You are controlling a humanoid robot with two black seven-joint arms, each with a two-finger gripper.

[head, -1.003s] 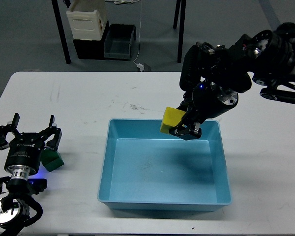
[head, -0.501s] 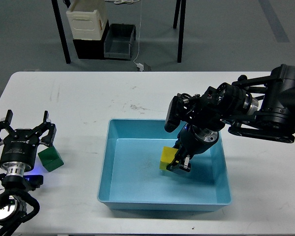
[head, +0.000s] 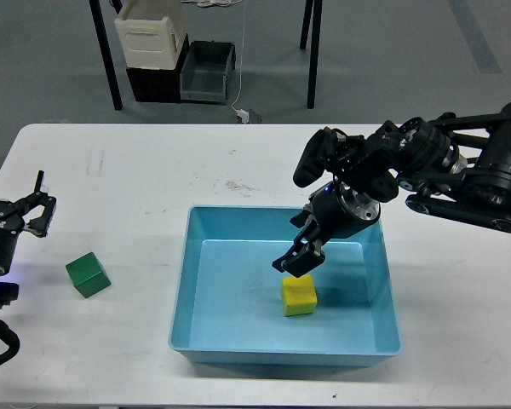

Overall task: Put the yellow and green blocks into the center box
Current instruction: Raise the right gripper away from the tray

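Yellow block sits on the floor of the blue box, a little right of its middle and toward the near side, resting flat and touching no wall. Just above it and slightly to the far left hangs the right gripper, its two fingers parted and holding nothing; the fingertips are close over the block's top but do not grip it. The black right arm reaches in from the right edge, bending over the far right corner of the box.

Green block lies on the white table well to the left of the box, tilted a bit so one corner points toward the near edge. Nothing touches it. The left gripper is at the left edge of the view, just beyond the green block on its far left side; its fingers look spread and hold nothing, though part of it is cut off by the edge.

Past the table's far side, on the grey floor, stand a cream bin and a dark bin between black table legs.
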